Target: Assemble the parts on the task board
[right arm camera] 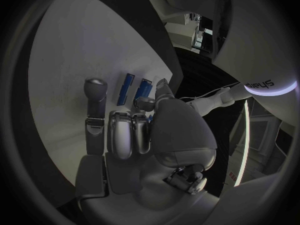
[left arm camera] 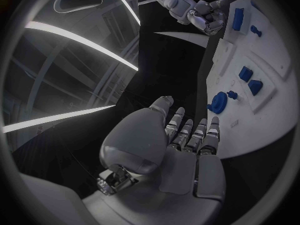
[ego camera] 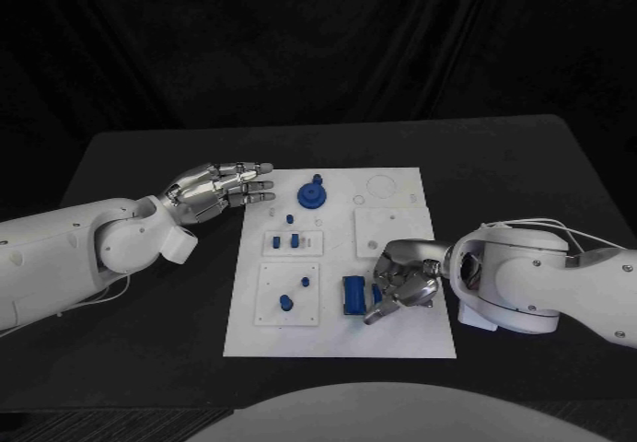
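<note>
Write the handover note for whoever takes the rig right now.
Left hand: holds nothing, fingers extended, beside the white task board, near the round blue gear-like part.
Right hand: fingers curled down at the long blue block part; a firm grip cannot be confirmed.
Two small blue pegs stand mid-board; a blue oval piece lies nearer.
Parts look mostly unassembled; assembly remains.

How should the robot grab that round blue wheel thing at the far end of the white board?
Probably from straight above, fingers pinching the small knob that sticks up from the middle of the round blue wheel. The wheel lies flat on the task board, so its thin rim gives little to grip. The left hand hovers right beside it, holding nothing, so it looks best placed.
</note>
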